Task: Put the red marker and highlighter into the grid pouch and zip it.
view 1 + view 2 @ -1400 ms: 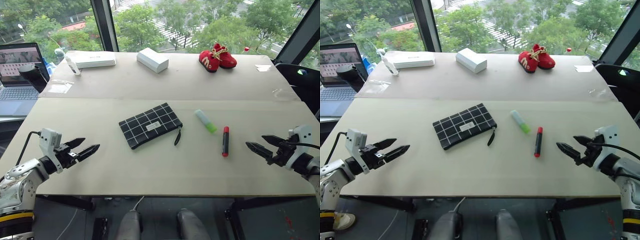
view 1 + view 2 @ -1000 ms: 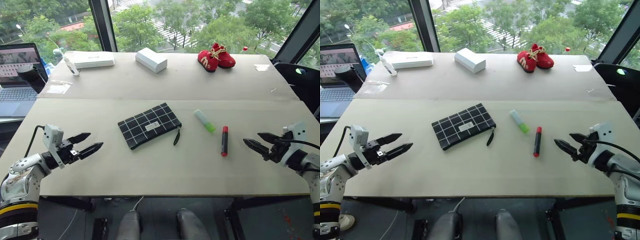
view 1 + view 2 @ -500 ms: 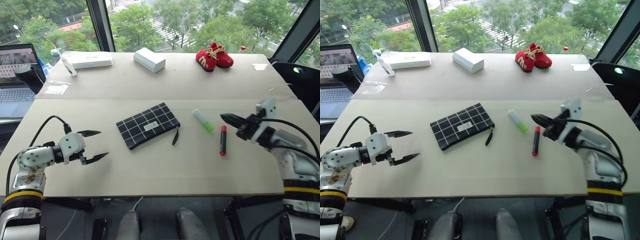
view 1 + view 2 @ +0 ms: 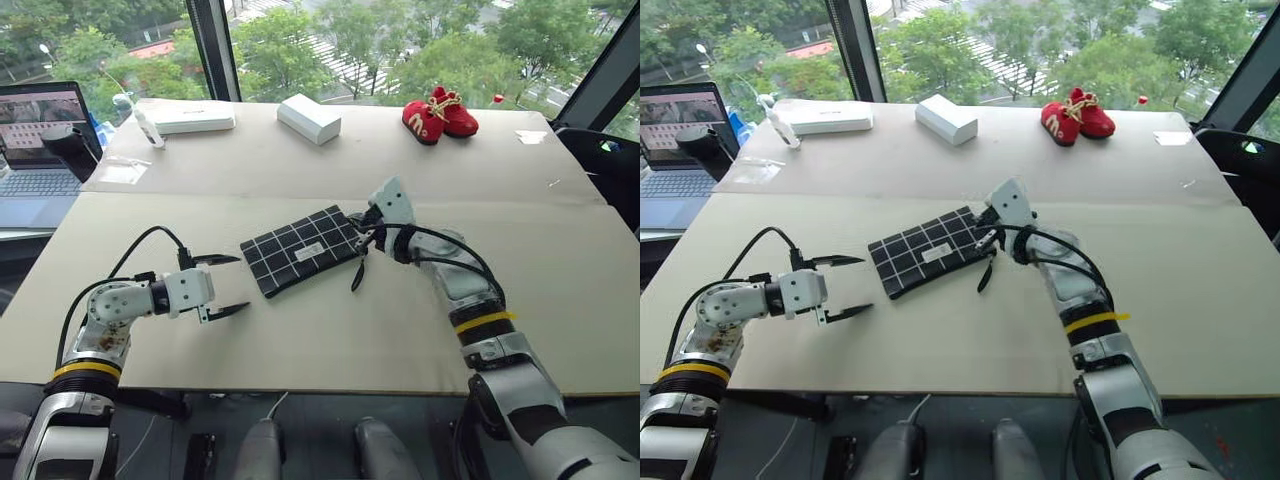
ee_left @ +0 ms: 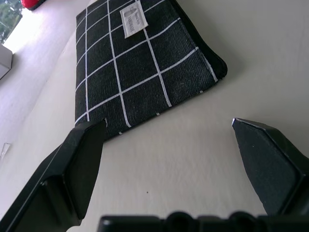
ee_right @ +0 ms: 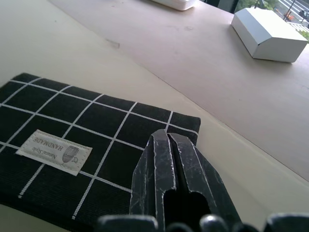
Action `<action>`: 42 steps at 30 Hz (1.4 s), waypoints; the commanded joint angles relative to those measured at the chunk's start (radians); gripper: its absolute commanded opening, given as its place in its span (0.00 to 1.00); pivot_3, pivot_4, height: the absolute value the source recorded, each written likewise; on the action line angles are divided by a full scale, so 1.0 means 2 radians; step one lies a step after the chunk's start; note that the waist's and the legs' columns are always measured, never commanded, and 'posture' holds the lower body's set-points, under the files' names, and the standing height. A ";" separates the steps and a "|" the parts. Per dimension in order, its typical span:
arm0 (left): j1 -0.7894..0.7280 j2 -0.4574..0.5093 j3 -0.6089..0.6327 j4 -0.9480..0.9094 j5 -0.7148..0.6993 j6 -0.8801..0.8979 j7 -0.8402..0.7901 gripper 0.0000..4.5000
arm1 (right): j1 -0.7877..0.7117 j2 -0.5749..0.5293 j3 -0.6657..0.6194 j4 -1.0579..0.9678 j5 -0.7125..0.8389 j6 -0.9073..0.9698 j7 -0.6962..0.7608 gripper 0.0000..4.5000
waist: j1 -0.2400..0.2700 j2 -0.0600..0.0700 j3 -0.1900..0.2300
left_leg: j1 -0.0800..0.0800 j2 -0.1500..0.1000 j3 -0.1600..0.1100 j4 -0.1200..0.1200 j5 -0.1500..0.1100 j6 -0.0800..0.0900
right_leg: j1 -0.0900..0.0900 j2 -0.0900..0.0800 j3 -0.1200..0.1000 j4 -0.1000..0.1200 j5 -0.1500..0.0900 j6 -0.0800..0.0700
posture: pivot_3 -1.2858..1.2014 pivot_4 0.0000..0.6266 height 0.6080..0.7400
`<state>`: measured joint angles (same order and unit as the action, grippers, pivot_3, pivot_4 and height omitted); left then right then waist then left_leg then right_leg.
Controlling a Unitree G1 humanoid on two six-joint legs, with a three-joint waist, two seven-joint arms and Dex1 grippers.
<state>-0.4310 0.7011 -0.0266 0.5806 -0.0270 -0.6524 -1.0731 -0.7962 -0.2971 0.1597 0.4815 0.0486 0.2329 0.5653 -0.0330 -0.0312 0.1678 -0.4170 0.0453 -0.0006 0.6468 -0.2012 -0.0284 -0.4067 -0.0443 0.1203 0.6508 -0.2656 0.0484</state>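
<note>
My right gripper [image 6: 167,140], jaws pressed together and empty, sits over the zipper end of the flat black fabric grid pouch [image 4: 300,250] with white lines mid-table, likely to catch its strap. My left gripper [image 4: 222,284] stands wide beside the pouch's other end, probably to pin it.

Grid pouch [image 4: 930,252] flat on tabletop [image 4: 940,340], right gripper [image 4: 987,232] at its zipper end, left gripper [image 4: 845,287] spread beside pouch, red shoes [image 4: 1076,114] far back

Head views look down over the table [image 4: 560,300] — wrist views close on the grid pouch [image 5: 140,63].
</note>
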 commanded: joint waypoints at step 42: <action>-0.034 -0.041 -0.075 0.051 0.094 -0.072 0.123 1.00 | 0.006 -0.022 0.063 0.065 -0.120 -0.120 0.038 0.01 | -0.004 0.000 0.000 | 0.004 0.000 0.000 0.001 0.000 0.000 | 0.002 0.000 0.000 0.003 0.000 0.000 | 0.52 0.24 0.93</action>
<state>-0.4977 0.6265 -0.1427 0.6367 0.1046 -0.7748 -0.8471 -0.7817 -0.3384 0.2988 0.6163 -0.1854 -0.0150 0.6435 -0.0411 -0.0308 0.1670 -0.4098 0.0454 -0.0005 0.6487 -0.2009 -0.0285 -0.4030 -0.0434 0.1205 0.6570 -0.2658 0.0483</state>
